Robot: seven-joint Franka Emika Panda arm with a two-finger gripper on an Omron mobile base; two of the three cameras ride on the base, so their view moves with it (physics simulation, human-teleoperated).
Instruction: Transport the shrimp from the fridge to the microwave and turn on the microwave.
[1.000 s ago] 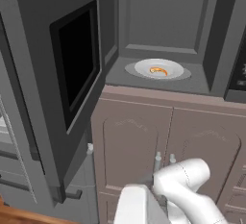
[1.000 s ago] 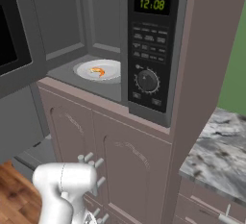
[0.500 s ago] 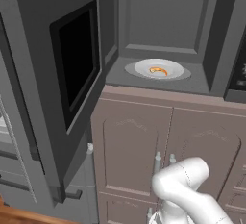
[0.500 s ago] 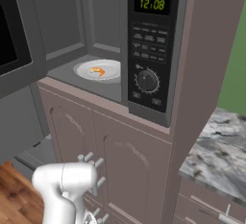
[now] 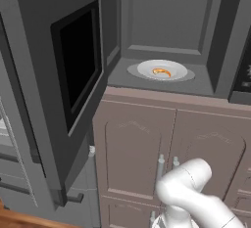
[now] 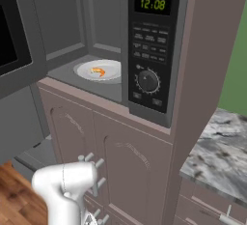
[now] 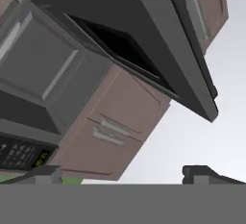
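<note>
The shrimp [image 5: 161,72] [image 6: 98,71] lies as a small orange curl on the round white plate [image 5: 144,68] [image 6: 84,69] inside the microwave [image 6: 152,50]. The microwave's door [image 5: 76,65] [image 7: 129,40] with the black window stands swung open to the left. My gripper [image 7: 124,176] is open and holds nothing. It sits low, below the microwave, looking up at the door and the cavity [image 7: 43,69]. I cannot tell whether the grey panels at the left edge belong to the fridge.
Brown cabinet doors [image 5: 137,153] [image 6: 125,171] with small handles stand under the microwave. My white arm's elbow [image 5: 186,188] [image 6: 65,185] is in front of them. A marble counter [image 6: 217,151] lies to the right, and wood floor [image 6: 14,195] shows at lower left.
In the left base view the white arm's elbow has risen slightly and the forearm block has dropped out of the picture. Shrimp, plate and door have not moved.
</note>
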